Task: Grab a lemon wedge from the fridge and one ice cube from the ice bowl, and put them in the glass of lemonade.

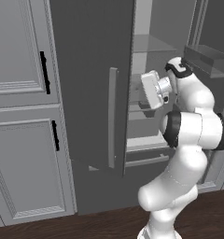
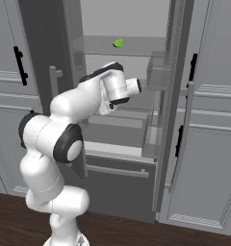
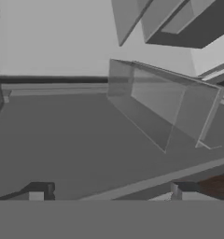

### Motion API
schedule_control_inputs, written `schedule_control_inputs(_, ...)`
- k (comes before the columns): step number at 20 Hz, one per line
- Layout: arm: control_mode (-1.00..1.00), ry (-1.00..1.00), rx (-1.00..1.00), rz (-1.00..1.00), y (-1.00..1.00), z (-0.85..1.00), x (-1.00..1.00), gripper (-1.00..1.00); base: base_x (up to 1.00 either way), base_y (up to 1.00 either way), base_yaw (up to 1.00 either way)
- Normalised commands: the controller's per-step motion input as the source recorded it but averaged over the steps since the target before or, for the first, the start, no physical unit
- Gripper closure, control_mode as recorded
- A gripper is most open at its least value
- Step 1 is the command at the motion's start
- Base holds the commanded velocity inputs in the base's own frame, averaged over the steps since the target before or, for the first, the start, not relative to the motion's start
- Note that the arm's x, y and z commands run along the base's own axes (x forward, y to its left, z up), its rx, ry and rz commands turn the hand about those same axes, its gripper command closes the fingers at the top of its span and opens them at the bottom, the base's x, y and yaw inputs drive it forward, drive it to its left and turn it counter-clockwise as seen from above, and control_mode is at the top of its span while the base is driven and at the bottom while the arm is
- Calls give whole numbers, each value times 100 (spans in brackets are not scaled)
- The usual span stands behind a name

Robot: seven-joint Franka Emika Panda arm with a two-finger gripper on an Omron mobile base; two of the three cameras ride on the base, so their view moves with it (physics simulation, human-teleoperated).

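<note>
At the left of the right base view stood the grey cabinets [image 2: 6, 96], then the fridge [image 2: 40, 48] with its right door swung wide. The gripper [image 3: 109, 192], jaws spread and empty, hung mid-frame below the shelf. The lemon wedge [image 2: 118, 43] lay on that upper shelf, above and slightly left of the hand. The hand view faced the clear door bins [image 3: 165, 107] instead
</note>
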Motion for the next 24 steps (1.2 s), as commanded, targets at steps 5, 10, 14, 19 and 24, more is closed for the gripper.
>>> schedule_control_inputs(5,-100,10,3,9,45,-7,37,-100,0,0,0)
schedule_control_inputs(10,-100,11,0,4,56,6,2,-100,0,0,0)
schedule_control_inputs(14,-100,5,0,4,56,0,-27,-100,0,0,0)
schedule_control_inputs(19,-100,0,0,8,55,0,-79,-100,0,0,0)
schedule_control_inputs(24,-100,0,0,9,76,0,-92,-100,0,0,0)
